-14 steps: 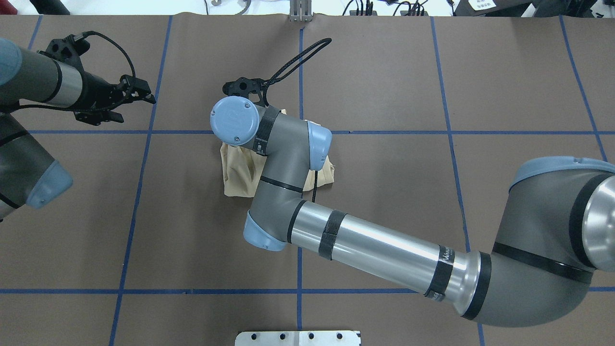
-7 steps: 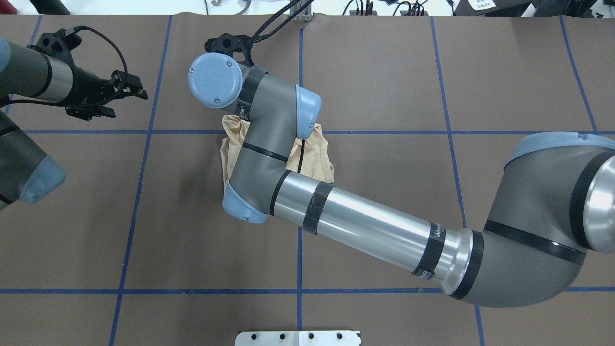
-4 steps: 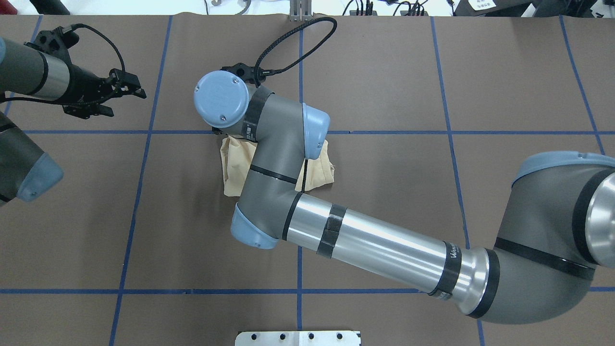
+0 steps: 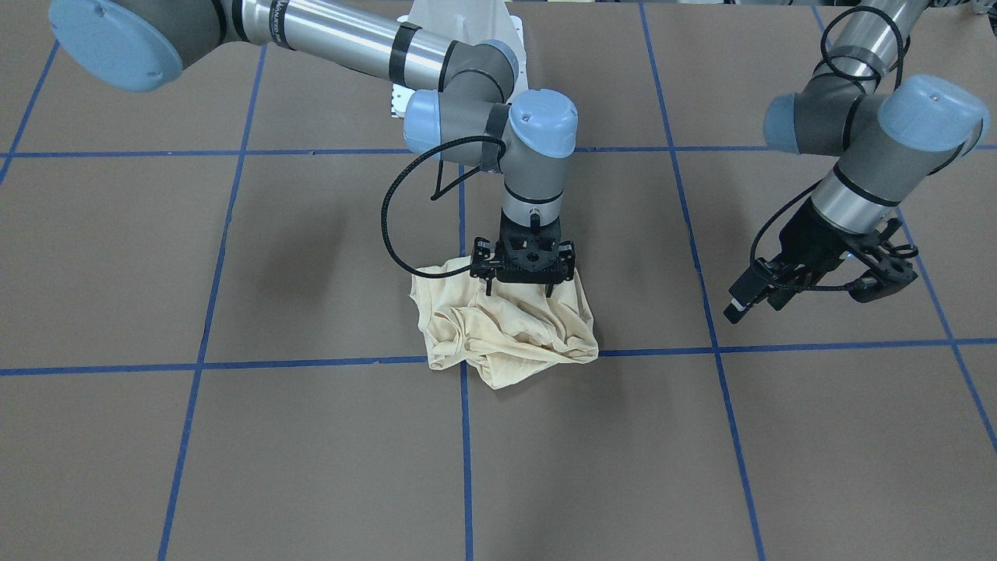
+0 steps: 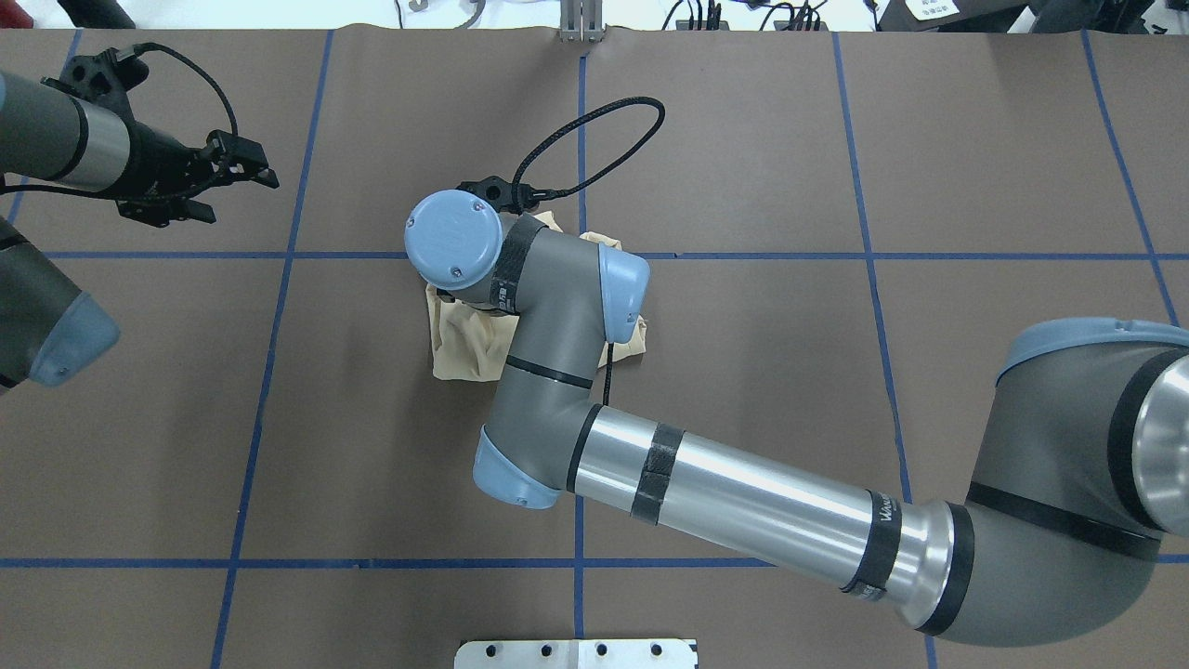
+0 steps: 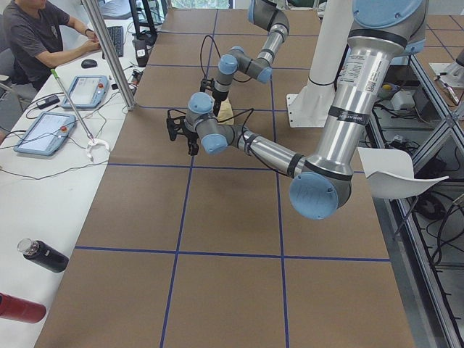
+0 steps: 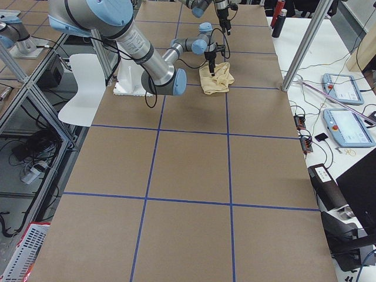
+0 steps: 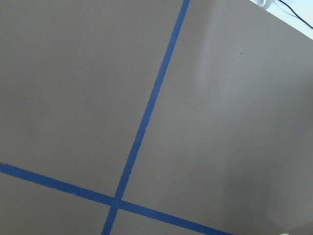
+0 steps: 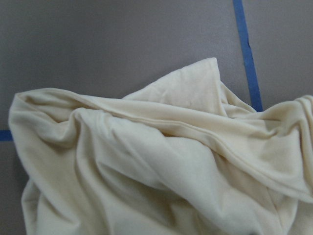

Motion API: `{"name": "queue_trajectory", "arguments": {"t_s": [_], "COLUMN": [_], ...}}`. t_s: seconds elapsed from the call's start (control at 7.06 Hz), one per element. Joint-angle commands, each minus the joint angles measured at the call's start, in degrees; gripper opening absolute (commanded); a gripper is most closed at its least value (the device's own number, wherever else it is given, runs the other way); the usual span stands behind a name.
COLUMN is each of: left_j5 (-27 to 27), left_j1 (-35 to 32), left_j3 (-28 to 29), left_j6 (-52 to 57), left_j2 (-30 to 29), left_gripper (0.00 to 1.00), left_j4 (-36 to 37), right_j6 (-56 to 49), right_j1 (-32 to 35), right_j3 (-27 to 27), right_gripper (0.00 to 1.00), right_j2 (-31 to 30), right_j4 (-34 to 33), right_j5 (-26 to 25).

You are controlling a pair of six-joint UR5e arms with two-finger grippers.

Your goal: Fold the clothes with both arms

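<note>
The right gripper [image 4: 520,291] points straight down over the T-shirt [image 4: 506,335], its two fingers [image 4: 488,290] spread apart with nothing between them, their tips at the edge of the cloth that lies on the robot's side; you cannot tell from these views whether they touch the fabric. The T-shirt itself is a crumpled cream heap on the brown table [image 4: 234,467], with deep folds running across it, as the right wrist camera shows close up. Under the shirt's edge on your side, two blue tape lines [image 4: 311,363] cross. Just behind the shirt, the right arm [image 4: 537,148] rises from the gripper, bends at its blue-capped joints and runs back toward the white base [image 4: 459,31]. Well apart from the shirt, off to the robot's left, the left gripper [image 4: 810,300] hangs tilted above bare table, its fingers also parted and empty. Farthest from the shirt, beyond the table's edge, a person [image 6: 36,36] sits at a white desk.
</note>
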Motion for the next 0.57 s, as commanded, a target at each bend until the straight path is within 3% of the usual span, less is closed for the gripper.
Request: {"name": "queue_trajectory", "arguments": {"t_s": [0.0,0.42], "left_j5": [-0.03,0.06], "left_j1": [0.00,0.00], "left_j3": [-0.07,-0.07], "left_j6": [0.01,-0.26], "left_j2": [0.03,0.12], "left_gripper": [1.00,1.00], "left_j4": [0.01,-0.08], "right_j6": [-0.58,-4.52], "right_j1": [0.79,4.30], "right_j3": [-4.06,-6.71], "right_gripper": [0.99,0.98], "right_j2": [0.05,2.15], "right_j4": [4.64,6.87], "right_j5": [-0.20,-0.89]}}
